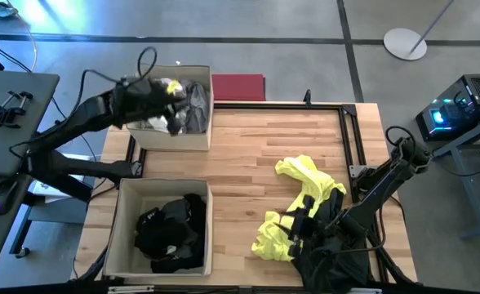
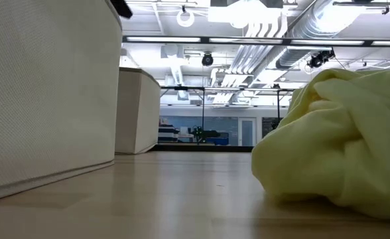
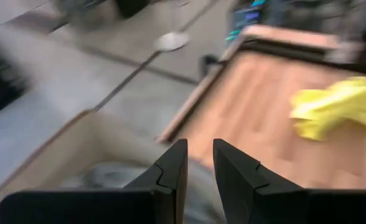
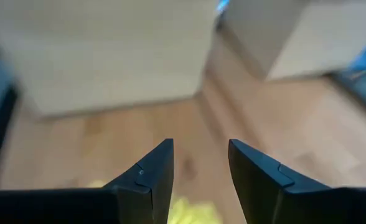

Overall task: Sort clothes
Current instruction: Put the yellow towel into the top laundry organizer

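While the left gripper (image 3: 199, 163) hangs over the far beige box (image 1: 193, 140), fingers narrowly parted and holding nothing, light garments (image 1: 193, 102) lie below its tips. Dark garments (image 1: 171, 233) fill the near box (image 1: 126, 237). Right gripper (image 4: 198, 165), fingers apart and empty, hovers just above the neon yellow garment (image 1: 305, 204), unsorted on the table (image 1: 248, 163). Sorting looks mostly done; yellow and dark pieces remain.

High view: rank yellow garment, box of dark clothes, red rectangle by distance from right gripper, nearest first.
Right gripper is low over the table's right front.
1. Yellow garment: directly under and around the gripper.
2. Box of dark clothes: front left of the table.
3. Red rectangle: off the table's far edge, beside the far box.
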Action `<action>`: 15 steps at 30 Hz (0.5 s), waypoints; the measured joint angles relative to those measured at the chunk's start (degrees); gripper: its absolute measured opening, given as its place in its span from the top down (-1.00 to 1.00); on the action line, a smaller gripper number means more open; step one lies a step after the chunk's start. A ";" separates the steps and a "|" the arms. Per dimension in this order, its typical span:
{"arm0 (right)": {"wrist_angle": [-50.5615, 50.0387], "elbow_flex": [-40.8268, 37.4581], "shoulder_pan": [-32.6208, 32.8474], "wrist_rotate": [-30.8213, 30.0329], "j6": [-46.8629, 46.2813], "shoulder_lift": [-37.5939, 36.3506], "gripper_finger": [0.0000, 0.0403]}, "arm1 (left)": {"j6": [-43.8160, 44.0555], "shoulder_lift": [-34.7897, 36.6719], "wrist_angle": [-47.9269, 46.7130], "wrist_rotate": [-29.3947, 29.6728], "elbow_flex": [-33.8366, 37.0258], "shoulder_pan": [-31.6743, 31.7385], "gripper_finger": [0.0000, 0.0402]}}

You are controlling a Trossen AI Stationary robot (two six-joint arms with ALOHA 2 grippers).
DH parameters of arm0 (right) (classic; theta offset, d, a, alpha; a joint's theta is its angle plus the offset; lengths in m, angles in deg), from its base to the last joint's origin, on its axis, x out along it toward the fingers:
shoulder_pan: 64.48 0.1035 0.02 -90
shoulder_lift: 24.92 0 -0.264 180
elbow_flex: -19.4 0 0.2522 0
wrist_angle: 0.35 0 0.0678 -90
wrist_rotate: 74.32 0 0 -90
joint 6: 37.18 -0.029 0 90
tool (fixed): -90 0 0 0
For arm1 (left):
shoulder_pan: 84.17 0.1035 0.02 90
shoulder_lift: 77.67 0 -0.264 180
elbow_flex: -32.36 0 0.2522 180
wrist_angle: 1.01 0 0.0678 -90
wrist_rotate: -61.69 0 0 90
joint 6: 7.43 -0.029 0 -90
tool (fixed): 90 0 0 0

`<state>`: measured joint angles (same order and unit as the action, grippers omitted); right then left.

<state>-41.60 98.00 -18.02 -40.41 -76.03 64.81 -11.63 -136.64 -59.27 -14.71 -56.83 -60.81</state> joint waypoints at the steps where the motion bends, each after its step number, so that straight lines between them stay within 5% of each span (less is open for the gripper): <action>1: -0.09 0.00 -0.20 3.07 -0.51 0.00 0.30 | 0.08 0.73 1.19 -0.14 0.85 -2.21 0.67; 7: -3.69 0.00 -3.10 20.05 -6.75 0.30 0.14 | -0.36 2.44 12.57 -0.21 8.25 -15.46 0.67; 15: -13.27 0.00 -6.94 28.69 -8.74 5.72 -0.20 | -0.52 -1.26 29.21 -0.21 19.20 -28.13 0.67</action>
<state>-54.87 98.00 -24.96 -11.72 -84.77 70.53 -12.14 -137.90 -30.07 -14.92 -37.63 -88.93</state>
